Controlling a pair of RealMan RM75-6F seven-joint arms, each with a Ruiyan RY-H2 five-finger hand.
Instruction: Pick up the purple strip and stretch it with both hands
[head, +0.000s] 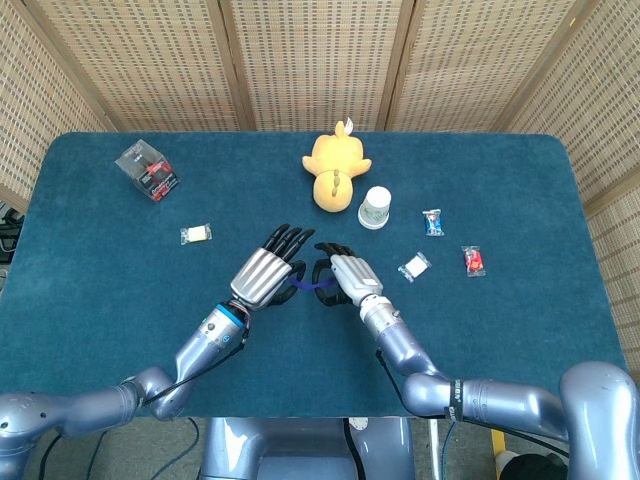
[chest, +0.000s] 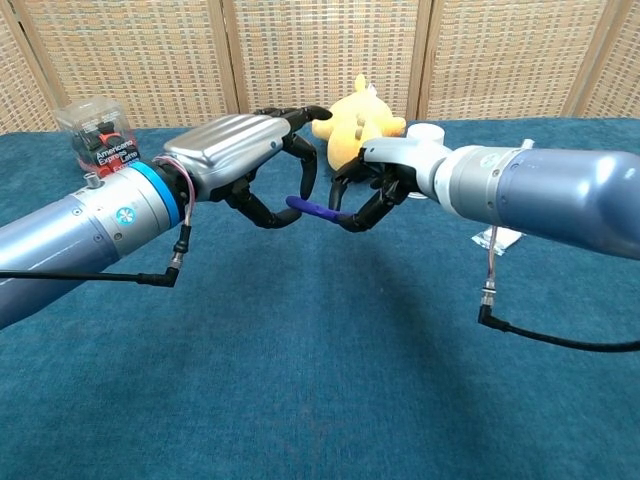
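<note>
Hanging above the blue table (head: 100, 300), the purple strip (chest: 318, 209) is pinched at one end by the right hand (chest: 385, 185). The left hand (chest: 240, 150) curls around its free end with fingers apart, not gripping. Behind them sits a yellow plush toy (head: 335, 165).

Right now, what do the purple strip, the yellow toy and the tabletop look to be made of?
Purple strip: probably rubber or silicone; smooth, thin, slightly bowed between the hands. Yellow toy: plush fabric, soft matte fuzz. Tabletop: covered in dark teal cloth, likely felt or short-pile carpet; what lies beneath is hidden.
</note>
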